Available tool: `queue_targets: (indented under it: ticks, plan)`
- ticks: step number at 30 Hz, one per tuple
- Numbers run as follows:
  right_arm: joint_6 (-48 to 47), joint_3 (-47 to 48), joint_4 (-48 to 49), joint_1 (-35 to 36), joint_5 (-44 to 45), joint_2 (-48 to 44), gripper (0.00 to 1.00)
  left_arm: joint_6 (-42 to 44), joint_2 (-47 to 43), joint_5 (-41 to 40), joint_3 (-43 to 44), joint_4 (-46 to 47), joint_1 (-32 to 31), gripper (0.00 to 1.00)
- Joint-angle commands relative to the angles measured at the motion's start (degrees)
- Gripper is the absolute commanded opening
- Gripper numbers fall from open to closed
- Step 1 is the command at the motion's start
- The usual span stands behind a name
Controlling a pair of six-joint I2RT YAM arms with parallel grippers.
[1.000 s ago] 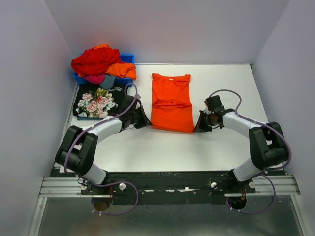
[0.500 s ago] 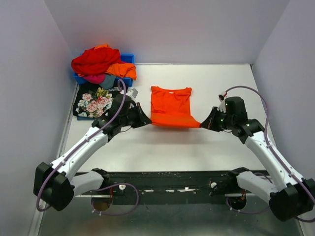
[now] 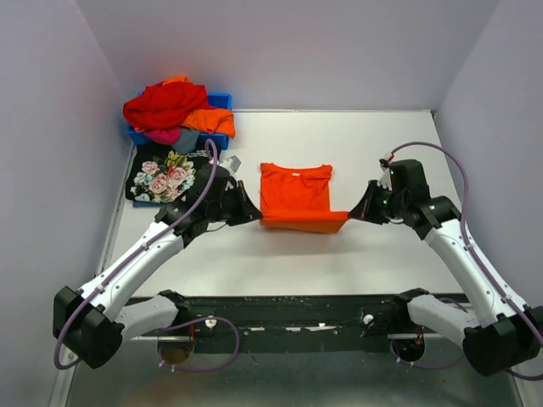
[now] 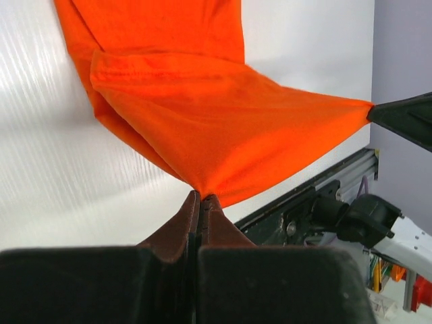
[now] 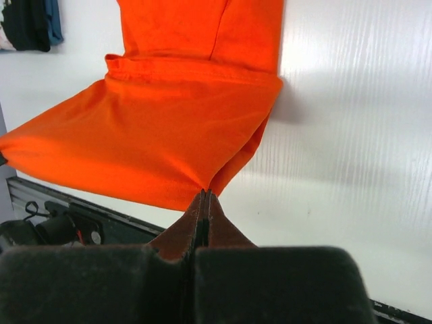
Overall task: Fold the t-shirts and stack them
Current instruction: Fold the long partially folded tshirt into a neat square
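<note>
The plain orange t-shirt (image 3: pixel 294 193) lies mid-table, its near end lifted and stretched taut between my grippers. My left gripper (image 3: pixel 257 217) is shut on the shirt's near left corner; in the left wrist view the cloth (image 4: pixel 202 115) fans out from the closed tips (image 4: pixel 201 197). My right gripper (image 3: pixel 352 215) is shut on the near right corner; the shirt (image 5: pixel 169 135) rises from its tips (image 5: pixel 204 194) in the right wrist view. The far half with the collar rests flat on the table. The black rose-print t-shirt (image 3: pixel 165 175) lies folded at the left.
A blue plastic bin (image 3: pixel 222 102) at the back left holds a heap of red, orange, pink and grey t-shirts (image 3: pixel 170 106). The white table (image 3: pixel 382 144) is walled on three sides. A black rail (image 3: pixel 288 309) runs along the near edge.
Both grippers have lifted the orange shirt's near hem off the table and carried it up and a little toward the near edge; the cloth now hangs stretched between them and looks shorter from above.
</note>
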Motion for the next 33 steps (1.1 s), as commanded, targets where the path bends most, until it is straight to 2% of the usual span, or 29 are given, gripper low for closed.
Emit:
queue_targets:
  ticks: [1, 5, 17, 22, 29, 30, 31, 32, 33]
  plan:
    - [-0.95, 6.34, 0.24, -0.32, 5.20, 7.27, 0.01, 2.36, 4.65, -3.50, 6.31, -0.21, 2.35, 0.00]
    - [-1.04, 13.19, 0.60, -1.19, 6.17, 15.28, 0.01, 3.85, 10.71, -2.27, 11.84, 2.08, 6.31, 0.00]
    - [-1.13, 32.36, 1.48, -6.20, 4.33, 41.12, 0.01, 4.65, 36.27, 0.98, 27.93, 9.02, 15.28, 0.00]
    - [-0.69, 38.43, 1.83, -7.78, 3.80, 50.53, 0.01, 4.21, 48.40, 2.66, 36.36, 12.10, 16.07, 0.00]
    - [0.28, 50.02, 1.74, -9.11, 1.87, 63.53, 0.01, 3.16, 63.88, 4.85, 49.73, 11.92, 17.04, 0.00]
    - [0.54, 52.39, 1.74, -9.11, 1.17, 65.29, 0.05, 2.72, 65.03, 5.37, 50.52, 12.80, 17.21, 0.04]
    - [0.46, 54.06, 1.65, -9.11, 0.12, 67.40, 0.14, 2.36, 66.00, 5.55, 51.14, 13.33, 17.30, 0.21]
    - [0.72, 55.13, 1.30, -9.11, -0.15, 68.20, 0.33, 2.27, 66.53, 5.90, 51.41, 13.59, 17.48, 0.37]
    - [0.89, 55.66, 1.13, -9.11, -0.15, 68.73, 0.46, 2.36, 66.71, 5.73, 51.24, 14.21, 17.57, 0.49]
